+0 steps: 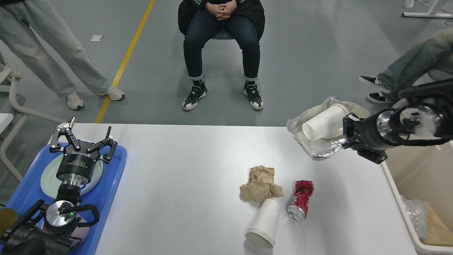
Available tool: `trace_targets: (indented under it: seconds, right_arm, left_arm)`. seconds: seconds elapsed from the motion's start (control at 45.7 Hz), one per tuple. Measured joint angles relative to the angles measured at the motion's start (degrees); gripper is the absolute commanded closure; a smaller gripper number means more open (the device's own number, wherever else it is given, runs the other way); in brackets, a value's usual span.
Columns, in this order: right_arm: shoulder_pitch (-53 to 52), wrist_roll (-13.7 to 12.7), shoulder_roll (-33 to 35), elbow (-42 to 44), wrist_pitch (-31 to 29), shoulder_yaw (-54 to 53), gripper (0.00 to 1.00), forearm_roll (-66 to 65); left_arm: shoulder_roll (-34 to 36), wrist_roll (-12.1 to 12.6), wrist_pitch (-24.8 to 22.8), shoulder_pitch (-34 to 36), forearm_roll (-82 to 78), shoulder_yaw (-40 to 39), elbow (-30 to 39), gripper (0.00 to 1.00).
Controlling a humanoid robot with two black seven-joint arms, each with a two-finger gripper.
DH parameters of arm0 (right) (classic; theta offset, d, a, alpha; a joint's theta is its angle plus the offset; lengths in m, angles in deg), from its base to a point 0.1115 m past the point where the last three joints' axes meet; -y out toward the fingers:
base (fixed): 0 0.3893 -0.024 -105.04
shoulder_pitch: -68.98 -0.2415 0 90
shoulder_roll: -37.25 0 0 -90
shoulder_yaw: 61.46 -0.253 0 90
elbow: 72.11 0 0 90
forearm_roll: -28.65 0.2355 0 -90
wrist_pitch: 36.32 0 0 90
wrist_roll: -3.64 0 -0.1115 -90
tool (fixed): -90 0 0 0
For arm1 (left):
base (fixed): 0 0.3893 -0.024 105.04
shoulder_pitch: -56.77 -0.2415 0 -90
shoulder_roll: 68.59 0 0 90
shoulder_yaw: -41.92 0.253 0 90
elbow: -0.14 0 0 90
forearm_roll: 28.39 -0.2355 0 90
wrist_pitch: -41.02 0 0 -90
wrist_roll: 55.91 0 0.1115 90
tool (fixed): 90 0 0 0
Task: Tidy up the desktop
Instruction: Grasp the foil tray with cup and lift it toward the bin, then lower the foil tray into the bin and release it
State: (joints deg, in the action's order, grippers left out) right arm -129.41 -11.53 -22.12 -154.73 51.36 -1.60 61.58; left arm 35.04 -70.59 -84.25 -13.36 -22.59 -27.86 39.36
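The counter (pixel 184 166), a wide white top with rounded corners, fills the lower middle of the head view. On its right part a crumpled brown paper wad (pixel 261 184) is seen touching a white paper cup (pixel 263 223) lying on its side, and a crushed red can (pixel 300 199) lies just beside them. A foil tray (pixel 320 141) holding another white paper cup (pixel 324 122) is held raised above the counter's far right corner by the right hand (pixel 348 136), which is clamped on the tray's edge. The left hand (pixel 83 141) is held with fingers spread apart above a pale plate (pixel 47 180) in a blue plastic tray (pixel 106 191). A beige bin (pixel 424 198) is seen at the right edge
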Motion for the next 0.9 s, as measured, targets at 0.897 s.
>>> trace_targets:
  seconds: [0.897]
  right_arm:
    - [29.0, 2.0, 28.6, 27.6, -10.7, -3.2, 1.00, -14.7]
  left_arm:
    - [0.0, 0.0, 0.0, -0.1, 0.0, 0.0, 0.0, 0.04]
